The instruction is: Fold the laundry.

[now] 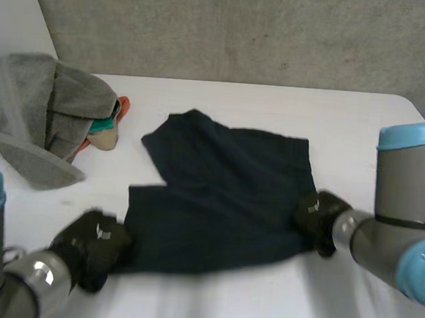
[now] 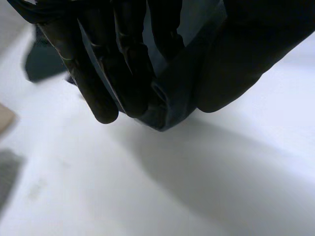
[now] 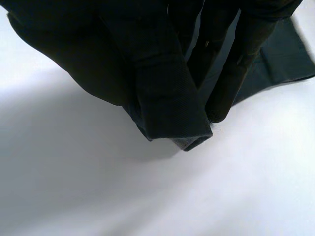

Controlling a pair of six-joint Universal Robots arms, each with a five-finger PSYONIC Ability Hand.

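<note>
A dark navy garment (image 1: pixel 224 197) lies spread in the middle of the white table (image 1: pixel 260 303). My left hand (image 1: pixel 92 244) is at its near left corner, and in the left wrist view its fingers (image 2: pixel 106 64) and thumb pinch a fold of the dark cloth (image 2: pixel 170 105). My right hand (image 1: pixel 318 217) is at the near right corner. The right wrist view has its fingers (image 3: pixel 236 64) and thumb closed on a doubled edge of the cloth (image 3: pixel 172 108), lifted a little off the table.
A heap of grey clothes (image 1: pixel 43 112) with an orange, teal and beige piece (image 1: pixel 108 129) lies at the far left of the table. A concrete wall (image 1: pixel 245 29) stands behind the table's far edge.
</note>
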